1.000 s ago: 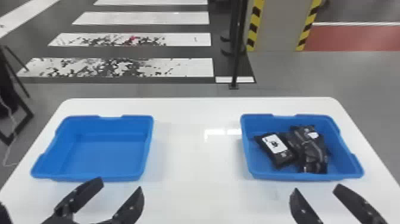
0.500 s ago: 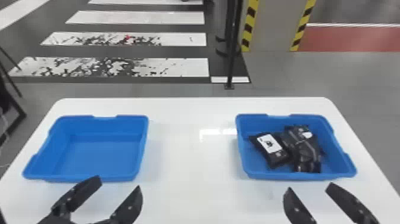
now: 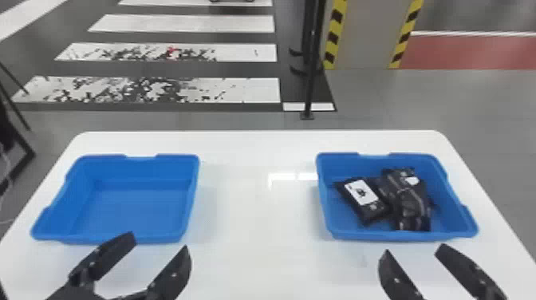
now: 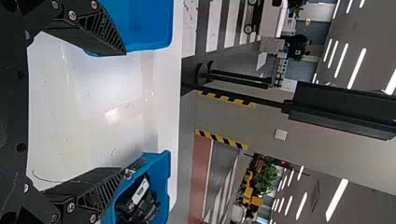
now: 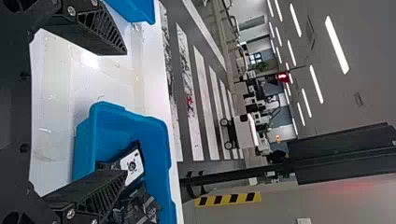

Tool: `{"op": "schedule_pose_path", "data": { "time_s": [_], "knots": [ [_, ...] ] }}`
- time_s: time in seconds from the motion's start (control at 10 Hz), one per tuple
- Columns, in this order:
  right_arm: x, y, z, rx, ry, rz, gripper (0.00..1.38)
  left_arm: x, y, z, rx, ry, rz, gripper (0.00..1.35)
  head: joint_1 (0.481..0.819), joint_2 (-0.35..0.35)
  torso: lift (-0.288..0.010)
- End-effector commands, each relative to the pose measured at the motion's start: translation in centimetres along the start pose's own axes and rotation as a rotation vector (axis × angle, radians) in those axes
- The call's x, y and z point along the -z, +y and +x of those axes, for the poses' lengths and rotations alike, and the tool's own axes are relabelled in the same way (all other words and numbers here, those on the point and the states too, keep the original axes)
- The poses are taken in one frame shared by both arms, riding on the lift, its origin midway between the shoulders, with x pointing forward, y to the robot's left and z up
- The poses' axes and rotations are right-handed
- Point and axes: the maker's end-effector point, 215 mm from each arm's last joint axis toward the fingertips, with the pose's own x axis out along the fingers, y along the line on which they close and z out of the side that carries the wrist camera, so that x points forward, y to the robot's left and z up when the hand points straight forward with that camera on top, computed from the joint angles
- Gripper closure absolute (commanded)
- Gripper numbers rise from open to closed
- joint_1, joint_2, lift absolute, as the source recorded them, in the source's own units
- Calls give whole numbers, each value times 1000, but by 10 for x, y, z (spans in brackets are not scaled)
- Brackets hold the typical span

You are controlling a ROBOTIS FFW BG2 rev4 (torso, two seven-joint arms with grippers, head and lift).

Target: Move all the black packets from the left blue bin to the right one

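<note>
Some black packets in right bin, just beyond right pincer (open, like left pincer).

We can read no words; we see a white label with a dark mark on one black packet, near the tabletop's right edge.
</note>
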Motion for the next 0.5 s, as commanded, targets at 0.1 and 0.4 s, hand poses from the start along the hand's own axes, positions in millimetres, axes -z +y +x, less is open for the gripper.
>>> {"op": "schedule_pose_path", "data": {
  "time_s": [0.1, 0.4],
  "knots": [
    [0, 0, 1, -3, -4, 2, 124, -2, -1, 0, 2, -8, 2, 177, 695, -1, -140],
    [-3, 0, 2, -3, -15, -2, 124, -6, 0, 1, 1, -17, 7, 179, 695, 0, -140]
  ]
}}
